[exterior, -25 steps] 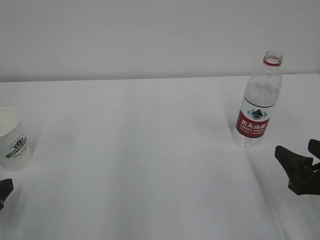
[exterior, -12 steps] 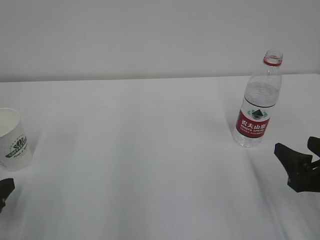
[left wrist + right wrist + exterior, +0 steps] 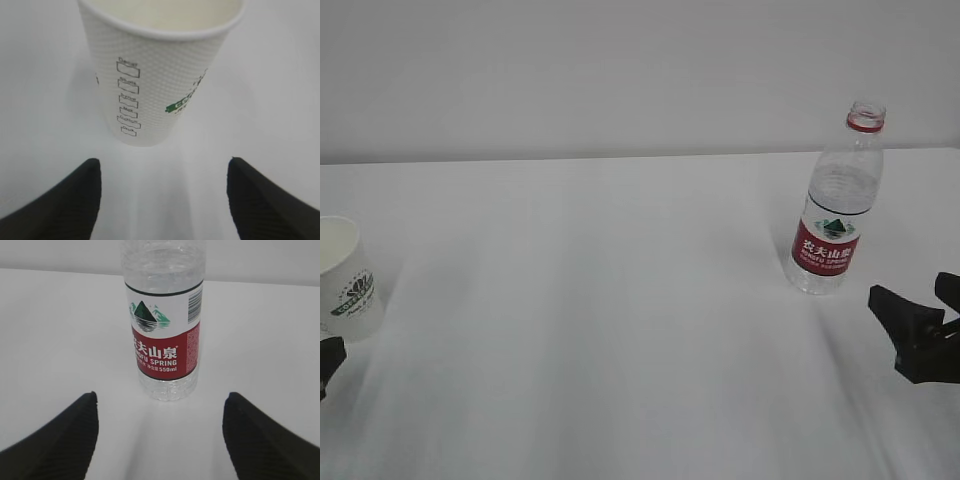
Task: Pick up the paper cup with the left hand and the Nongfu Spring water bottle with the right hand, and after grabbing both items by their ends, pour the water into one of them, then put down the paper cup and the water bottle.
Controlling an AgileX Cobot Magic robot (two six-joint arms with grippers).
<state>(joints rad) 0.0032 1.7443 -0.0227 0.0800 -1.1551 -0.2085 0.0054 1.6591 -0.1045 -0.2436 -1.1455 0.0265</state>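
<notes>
A: Talk me through your jaws, starting on the left.

B: My left hand (image 3: 160,200), the black gripper, has its jaws spread wide with nothing between them. Just ahead, centred in the gap, stands the small white paper cup with the green logo (image 3: 160,70), upright and untouched.

A: And the right?

B: Same story: my right hand (image 3: 160,440) is spread wide and holds nothing, with the clear plastic Nongfu Spring water bottle with its red label (image 3: 164,330) dead ahead, upright, uncapped, water (image 3: 165,265) inside.

A: Why squared up like that?

B: So each closes straight on, I reckon. From the bottle, the cup sits well apart, far across the white table (image 3: 620,300).
</notes>
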